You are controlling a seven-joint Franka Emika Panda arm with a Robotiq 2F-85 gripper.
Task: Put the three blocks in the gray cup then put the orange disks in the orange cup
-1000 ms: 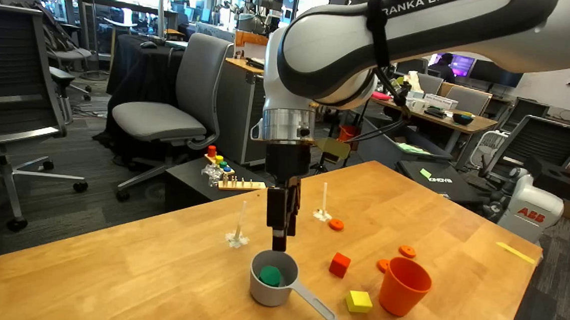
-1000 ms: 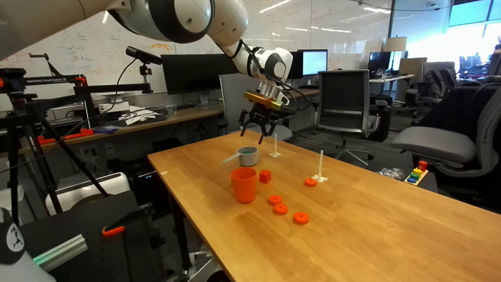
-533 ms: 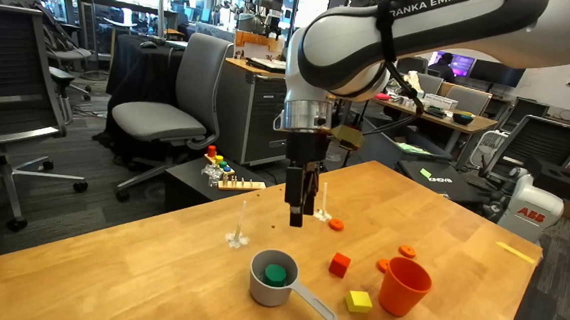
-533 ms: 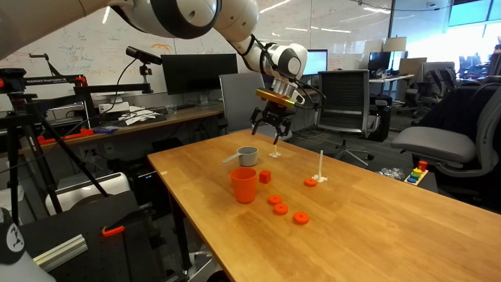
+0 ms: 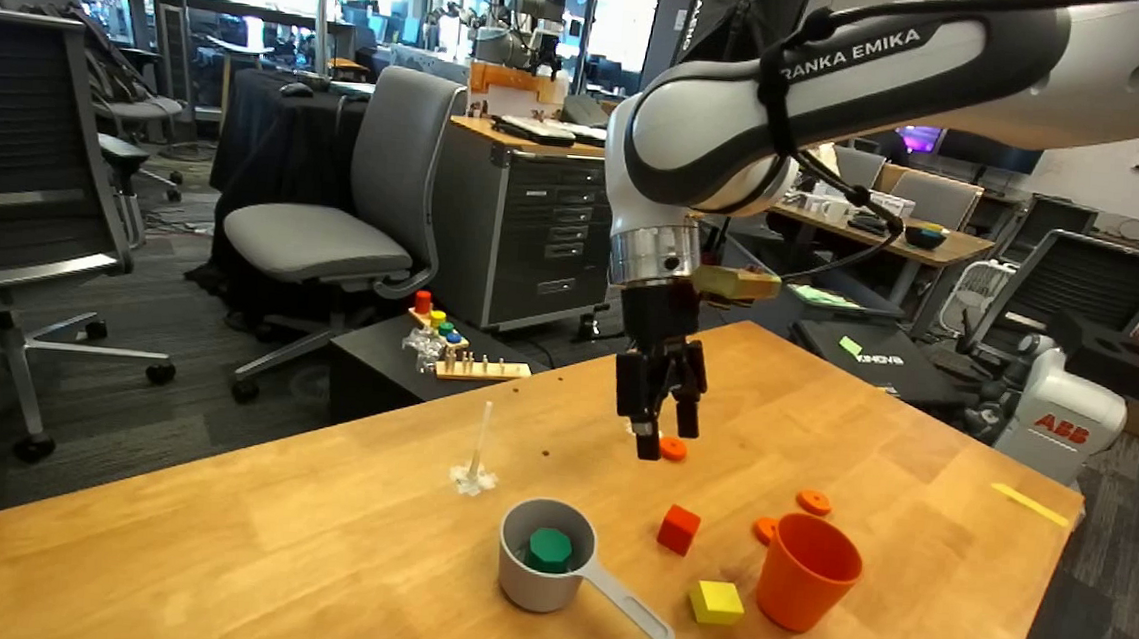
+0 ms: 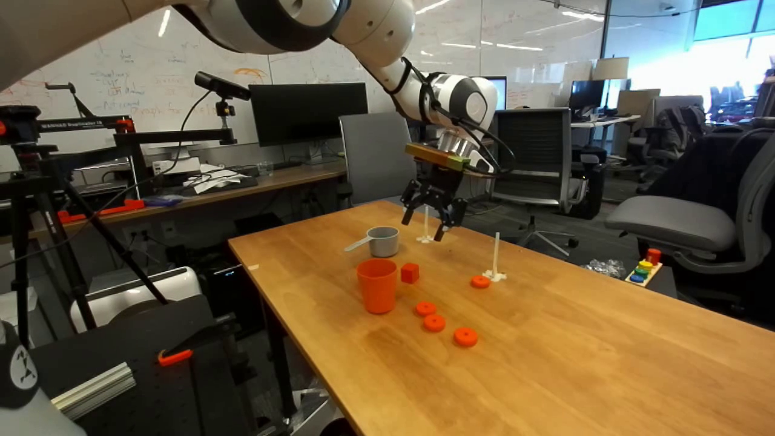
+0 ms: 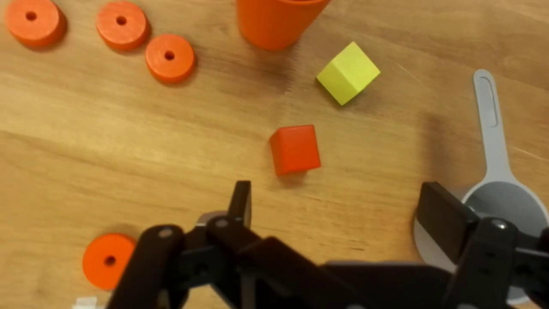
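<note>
The green block [image 5: 548, 551] lies inside the gray cup [image 5: 537, 595], whose handle [image 7: 495, 141] shows in the wrist view. The red block [image 7: 299, 148] and the yellow-green block [image 7: 349, 73] stand on the table. The yellow-green block is hidden in an exterior view behind the orange cup [image 6: 377, 290]. Several orange disks lie flat on the table, one [image 7: 170, 58] near the orange cup and one [image 7: 107, 261] apart, near a peg. My gripper [image 7: 336, 193] is open and empty above the table. In an exterior view the gripper [image 5: 668, 435] is behind the red block.
Two thin white pegs stand upright, taped to the wooden table; one [image 6: 496, 254] is by the lone disk and one [image 6: 426, 223] is behind my gripper. Yellow tape [image 5: 1030, 504] marks the table's edge. Chairs and a black box stand beyond the table.
My gripper has moved away from above the gray cup toward the lone disk and red block, and has turned. The green block has shifted slightly inside the cup.
</note>
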